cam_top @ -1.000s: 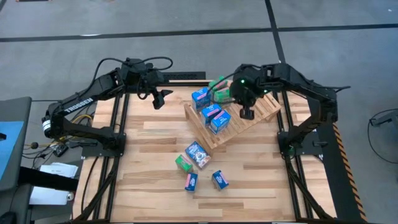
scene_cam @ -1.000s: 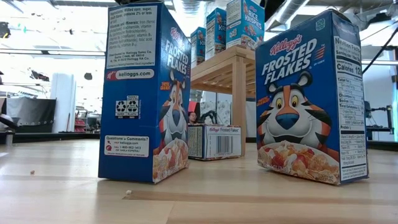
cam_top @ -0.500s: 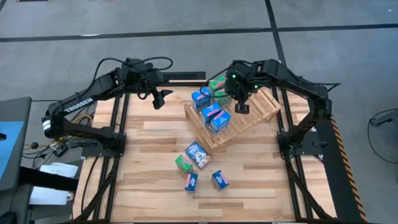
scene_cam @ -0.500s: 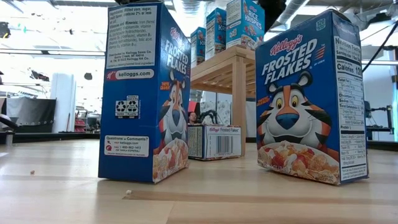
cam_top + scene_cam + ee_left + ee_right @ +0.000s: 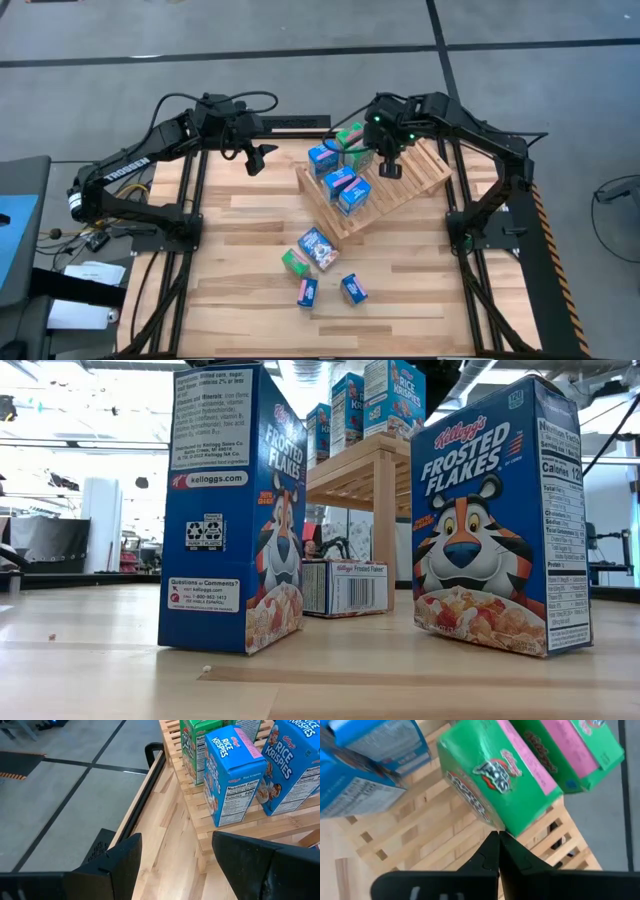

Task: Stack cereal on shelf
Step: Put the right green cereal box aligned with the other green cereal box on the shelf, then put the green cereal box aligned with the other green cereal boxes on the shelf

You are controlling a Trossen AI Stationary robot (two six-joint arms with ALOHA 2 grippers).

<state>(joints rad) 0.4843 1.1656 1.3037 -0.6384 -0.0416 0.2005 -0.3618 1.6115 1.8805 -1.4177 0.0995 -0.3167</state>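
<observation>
On the surface (image 5: 240, 290) nearest us four cereal boxes (image 5: 318, 247) wait unstacked; farther back five sit on the shelf (image 5: 420, 178), where our right gripper (image 5: 390, 171), jaws clenched empty, nudges a green box (image 5: 495, 780); left gripper (image 5: 256, 160) idles released

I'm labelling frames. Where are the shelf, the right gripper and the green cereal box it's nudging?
shelf (image 5: 420, 185): high view, bare slats.
right gripper (image 5: 498, 851): right wrist view, shut fingertips.
green cereal box (image 5: 492, 782): right wrist view, printed front face.

Cereal boxes (image 5: 340, 180) crowd the shelf's (image 5: 425, 175) left half; its right slats lie bare.
</observation>
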